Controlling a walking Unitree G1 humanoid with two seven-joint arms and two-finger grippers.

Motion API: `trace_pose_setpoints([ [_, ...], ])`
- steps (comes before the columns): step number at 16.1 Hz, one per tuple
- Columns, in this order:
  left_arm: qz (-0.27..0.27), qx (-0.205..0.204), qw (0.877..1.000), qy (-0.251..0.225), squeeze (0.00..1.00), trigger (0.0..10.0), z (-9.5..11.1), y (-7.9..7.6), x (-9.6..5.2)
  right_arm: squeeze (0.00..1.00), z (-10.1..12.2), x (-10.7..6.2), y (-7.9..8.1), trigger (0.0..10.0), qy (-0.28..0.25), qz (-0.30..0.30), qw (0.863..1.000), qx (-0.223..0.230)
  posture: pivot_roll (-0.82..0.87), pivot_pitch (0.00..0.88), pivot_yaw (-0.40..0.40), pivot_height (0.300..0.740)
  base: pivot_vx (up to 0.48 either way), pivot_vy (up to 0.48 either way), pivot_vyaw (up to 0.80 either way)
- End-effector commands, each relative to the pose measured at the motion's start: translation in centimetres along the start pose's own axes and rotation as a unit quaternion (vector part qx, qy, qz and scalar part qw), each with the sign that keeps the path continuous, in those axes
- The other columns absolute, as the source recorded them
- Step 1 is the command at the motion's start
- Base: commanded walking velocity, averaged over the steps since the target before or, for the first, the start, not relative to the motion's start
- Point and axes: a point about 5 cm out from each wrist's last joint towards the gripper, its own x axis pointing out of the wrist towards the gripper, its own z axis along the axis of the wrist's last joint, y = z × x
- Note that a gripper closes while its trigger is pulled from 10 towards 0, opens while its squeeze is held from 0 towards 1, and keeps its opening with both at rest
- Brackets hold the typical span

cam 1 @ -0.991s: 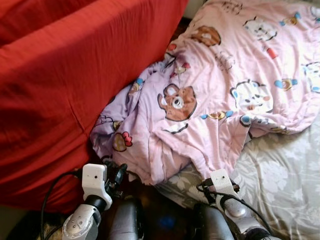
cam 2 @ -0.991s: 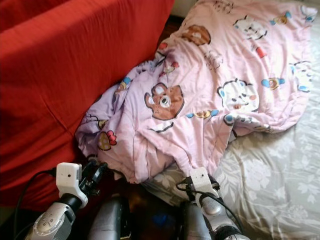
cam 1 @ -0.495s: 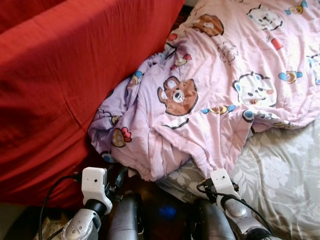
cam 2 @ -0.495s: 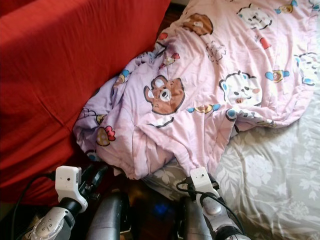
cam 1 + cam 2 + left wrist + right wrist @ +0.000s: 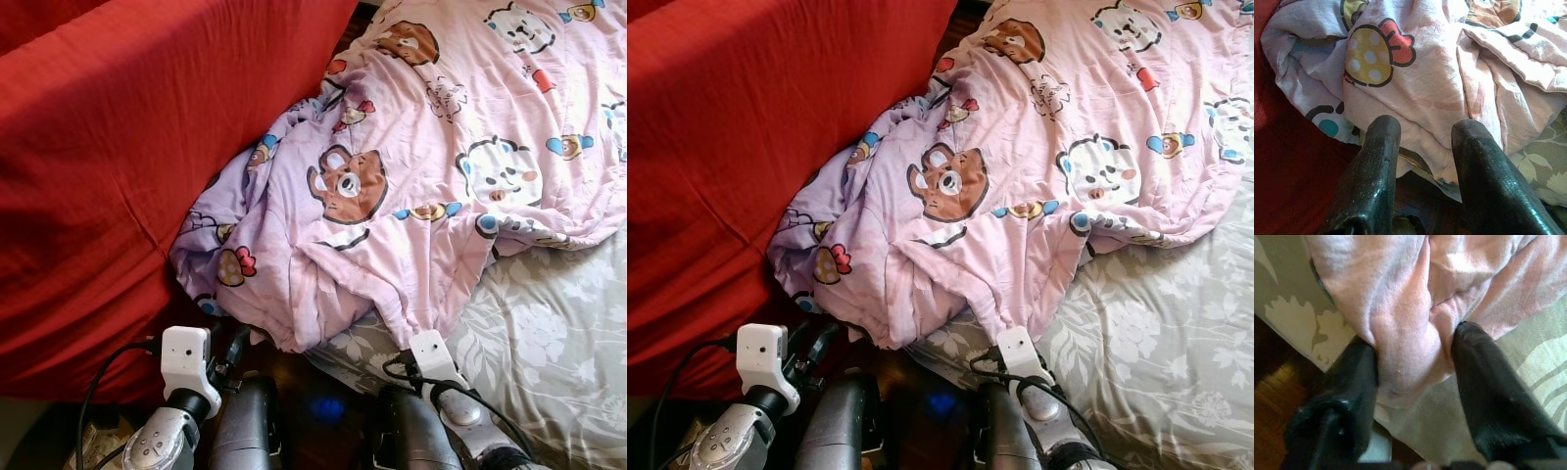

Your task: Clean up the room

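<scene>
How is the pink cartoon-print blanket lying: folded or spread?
Neither: the pink cartoon-print blanket lies rumpled, spread loosely over the grey floral bedsheet, its near corner bunched against the red fabric-covered sofa.

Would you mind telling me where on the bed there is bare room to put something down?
The free patch is the grey floral sheet, bordered above by the hem of the pink cartoon blanket and at its near edge by the right gripper. The blanket crowds the rest, bunching against the red sofa near the left gripper.

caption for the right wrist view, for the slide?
Right gripper with open jaws around a fold of the pink blanket at the edge of the grey floral sheet.
</scene>
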Motion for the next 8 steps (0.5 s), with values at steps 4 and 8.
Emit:
trace_pose_setpoints([
  [4, 0.010, -0.006, 1.000, 0.015, 0.00, 10.0, -0.8, 0.2, 0.2, 0.00, -1.7, -0.6, 1.2, 0.0, 0.024, 0.019, 1.000, 0.001, 0.13, 0.310, 0.014, 0.644, 0.000, 0.000, 0.00],
  [8, 0.011, -0.004, 1.000, 0.008, 0.00, 10.0, -0.6, 0.4, 0.9, 0.00, -2.3, -0.8, 1.0, 0.0, 0.032, 0.011, 0.999, 0.021, 0.12, 0.270, 0.010, 0.644, 0.000, 0.000, 0.00],
])
